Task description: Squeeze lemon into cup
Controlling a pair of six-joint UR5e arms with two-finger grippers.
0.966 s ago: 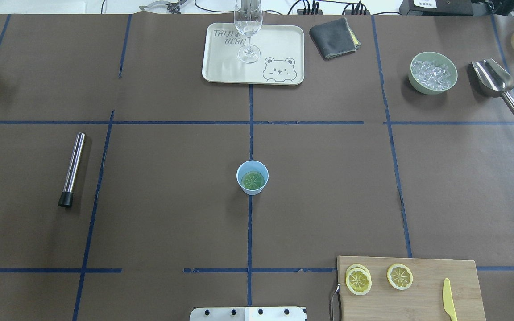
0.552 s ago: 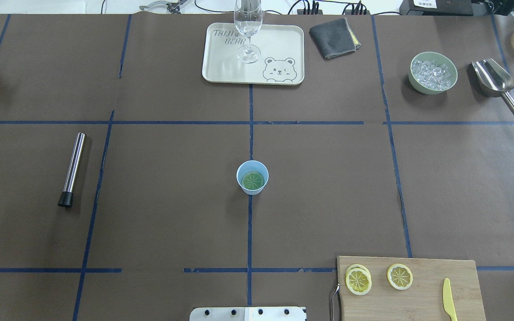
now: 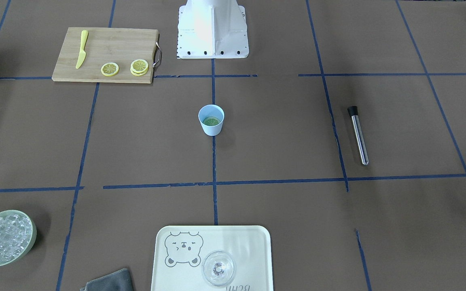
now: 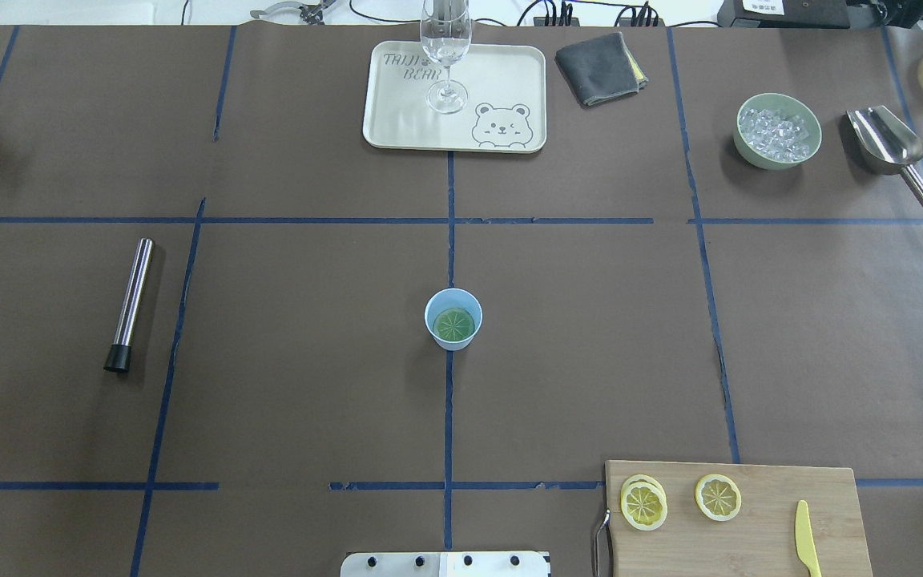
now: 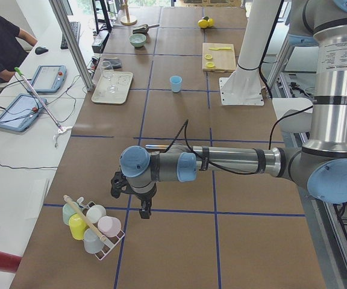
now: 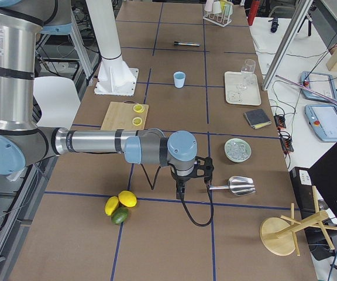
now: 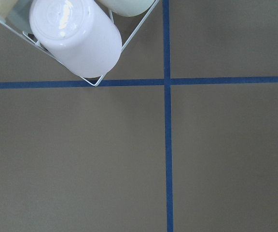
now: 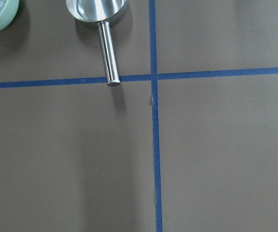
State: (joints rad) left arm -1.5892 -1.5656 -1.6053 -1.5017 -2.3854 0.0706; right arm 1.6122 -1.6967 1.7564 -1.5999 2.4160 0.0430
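Note:
The light-blue cup [image 4: 453, 319] stands upright at the table's middle, also in the front view [image 3: 211, 120]. A round segmented slice that looks green lies in its bottom. Lemon slices lie on the wooden cutting board [image 4: 750, 545] at the near right: one single slice [image 4: 718, 497] and a stack of two [image 4: 643, 505]. My left gripper [image 5: 142, 208] hangs far left by a cup rack; my right gripper [image 6: 180, 193] hangs far right by the scoop. Both show only in side views, and both are open. No fingers show in the wrist views.
A yellow knife [image 4: 806, 538] lies on the board. A tray [image 4: 501, 80] with a clear glass [image 4: 445, 48], a grey cloth [image 4: 599, 68], a green bowl of ice [image 4: 777, 131] and a metal scoop [image 4: 890, 152] sit at the far side. A steel muddler [image 4: 130, 303] lies left.

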